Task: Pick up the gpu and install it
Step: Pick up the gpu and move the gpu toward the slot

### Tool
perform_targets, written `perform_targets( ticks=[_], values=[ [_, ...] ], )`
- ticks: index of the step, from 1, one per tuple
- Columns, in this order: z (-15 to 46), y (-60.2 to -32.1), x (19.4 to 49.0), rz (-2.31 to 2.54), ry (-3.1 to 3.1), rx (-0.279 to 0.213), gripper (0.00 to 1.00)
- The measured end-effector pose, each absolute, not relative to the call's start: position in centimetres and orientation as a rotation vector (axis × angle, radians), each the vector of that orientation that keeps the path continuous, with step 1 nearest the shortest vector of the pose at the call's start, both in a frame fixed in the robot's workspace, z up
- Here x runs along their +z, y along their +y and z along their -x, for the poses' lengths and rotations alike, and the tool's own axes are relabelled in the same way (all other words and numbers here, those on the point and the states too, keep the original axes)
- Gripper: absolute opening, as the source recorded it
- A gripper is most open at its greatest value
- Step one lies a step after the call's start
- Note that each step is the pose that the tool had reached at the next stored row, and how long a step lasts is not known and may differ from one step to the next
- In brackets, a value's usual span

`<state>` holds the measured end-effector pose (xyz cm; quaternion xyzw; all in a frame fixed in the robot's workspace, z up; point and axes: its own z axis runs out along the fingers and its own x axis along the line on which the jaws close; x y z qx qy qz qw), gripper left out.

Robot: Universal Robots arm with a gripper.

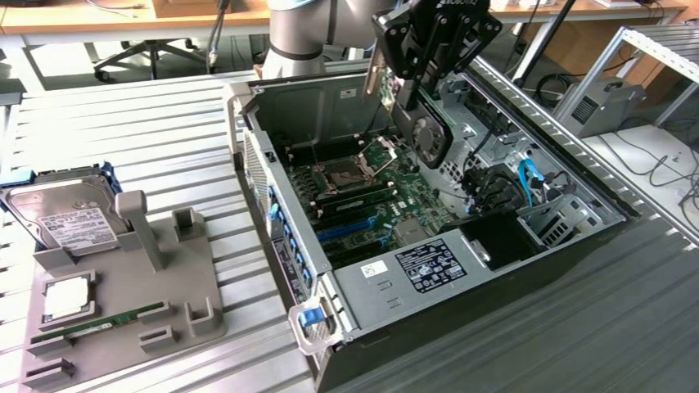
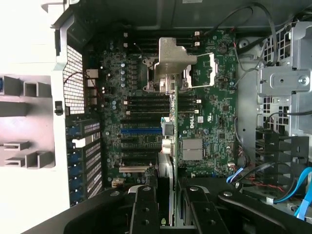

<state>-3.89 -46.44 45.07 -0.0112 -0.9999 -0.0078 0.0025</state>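
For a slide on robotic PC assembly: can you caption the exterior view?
Robot gripper holds the gpu on edge over the open computer case.

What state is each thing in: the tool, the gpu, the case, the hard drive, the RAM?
tool: shut on the gpu
gpu: held on edge above the motherboard, not seated
case: on its side, open
hard drive: resting on the holder
RAM: standing on edge in the holder

Open room lies above the motherboard (image 2: 214,112) inside the case (image 1: 311,102), where the gripper (image 1: 418,92) holds the gpu (image 1: 428,139) edge-down. The drive cage (image 1: 493,190) and blue cables (image 1: 532,184) crowd the exterior view's right; the rear wall (image 1: 262,164) bounds its left.
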Motion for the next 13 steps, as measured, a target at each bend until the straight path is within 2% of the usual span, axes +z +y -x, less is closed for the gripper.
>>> perform_targets(
  ticks=[13],
  values=[
    [3.90,-46.11,44.85,0.035,-3.136,-0.025,0.26]
  ],
)
